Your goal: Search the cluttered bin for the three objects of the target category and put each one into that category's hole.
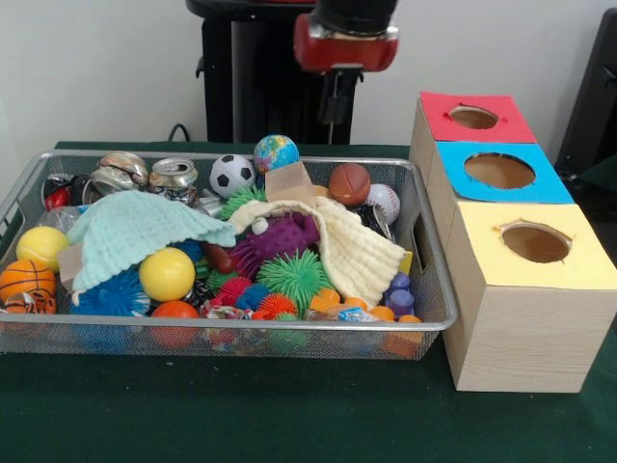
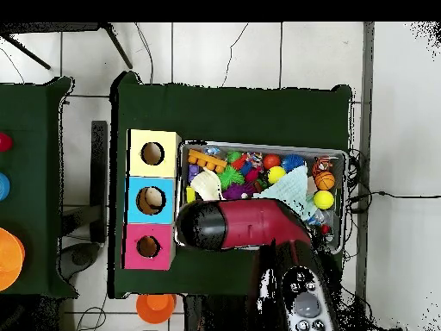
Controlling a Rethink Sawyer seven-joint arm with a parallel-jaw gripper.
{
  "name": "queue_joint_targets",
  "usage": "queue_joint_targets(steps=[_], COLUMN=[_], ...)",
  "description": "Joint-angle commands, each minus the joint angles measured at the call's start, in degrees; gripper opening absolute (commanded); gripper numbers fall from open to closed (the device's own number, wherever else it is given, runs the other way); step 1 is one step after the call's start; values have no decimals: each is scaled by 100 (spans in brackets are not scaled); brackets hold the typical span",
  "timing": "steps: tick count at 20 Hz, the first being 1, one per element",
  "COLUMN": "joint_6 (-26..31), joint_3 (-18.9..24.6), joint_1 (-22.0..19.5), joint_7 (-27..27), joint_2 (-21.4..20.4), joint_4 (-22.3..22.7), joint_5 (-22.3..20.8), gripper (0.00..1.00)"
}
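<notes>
The silver wire-mesh bin (image 1: 241, 326) sits on the green table, full of toys; it also shows in the overhead view (image 2: 258, 145). In it lie a yellow ball (image 1: 167, 274), a soccer ball (image 1: 231, 175), a globe ball (image 1: 276, 152), a brown ball (image 1: 349, 183), a green spiky toy (image 1: 294, 278), a purple spiky toy (image 1: 280, 239) and crushed cans (image 1: 174, 174). A mint cloth (image 1: 135, 236) and a cream cloth (image 1: 352, 246) cover part of the pile. My gripper (image 1: 337, 104) hangs high above the bin's far rim, apart from the toys. In the overhead view my arm (image 2: 250, 226) hides it.
Three wooden boxes stand in a row beside the bin, with a red-topped hole (image 1: 473, 117), a blue-topped hole (image 1: 498, 171) and a yellow-topped hole (image 1: 535, 243). The black pedestal (image 1: 246, 77) stands behind the bin. An orange object (image 2: 156, 305) lies off the table.
</notes>
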Motion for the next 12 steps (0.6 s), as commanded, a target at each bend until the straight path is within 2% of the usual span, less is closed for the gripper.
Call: queue_joint_targets(steps=[1, 12], joint_6=[-303, 404], joint_3=[986, 1983], joint_1=[-936, -2078], joint_7=[-1491, -2233], joint_2=[702, 1088], joint_4=[-252, -895], joint_5=[-623, -1045], gripper=[0, 0])
